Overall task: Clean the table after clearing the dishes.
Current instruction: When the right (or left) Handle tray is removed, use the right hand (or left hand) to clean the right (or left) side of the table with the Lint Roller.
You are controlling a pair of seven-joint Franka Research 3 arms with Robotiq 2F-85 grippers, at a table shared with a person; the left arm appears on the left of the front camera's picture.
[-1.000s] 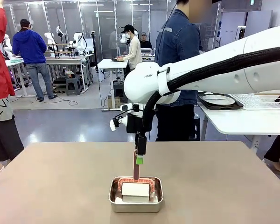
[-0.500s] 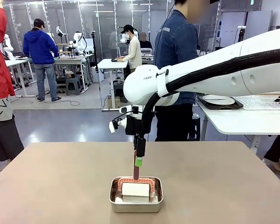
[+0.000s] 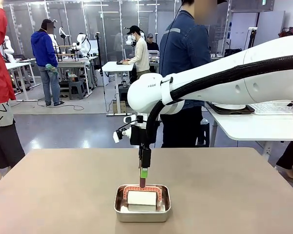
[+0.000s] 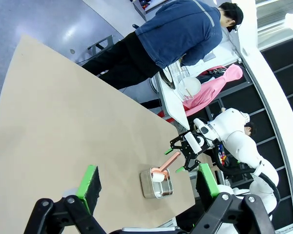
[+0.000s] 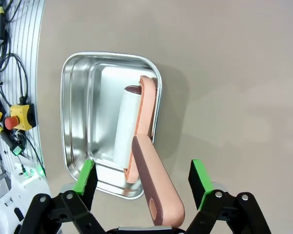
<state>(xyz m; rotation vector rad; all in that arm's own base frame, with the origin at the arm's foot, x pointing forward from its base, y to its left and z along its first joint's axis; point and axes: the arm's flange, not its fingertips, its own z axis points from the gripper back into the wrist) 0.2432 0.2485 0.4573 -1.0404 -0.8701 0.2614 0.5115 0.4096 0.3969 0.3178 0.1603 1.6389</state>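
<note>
While the right claw [image 5: 142, 181] stands open astride the pink handle [image 5: 154, 195] rising from the pan [image 3: 141, 217], the table [image 3: 63, 185] lies beneath the pan. Left claw [image 4: 147, 183] open, empty. Step, judged: taking up the roller [image 3: 141, 197]. Next: pinch handle, lift clear of pan.

A steel pan [image 3: 141, 217] is seen with a roller [image 3: 141, 198] laid inside it; the white roll is framed in pink, and the pink handle [image 3: 142, 181] is raised upright. Beyond, a person in a denim jacket [image 3: 185, 48] is placed beside a white table [image 3: 254, 127], on which a wire rack [image 3: 276, 107] is set. Farther off, a person in a blue hoodie [image 3: 44, 48] is seen at a workbench
</note>
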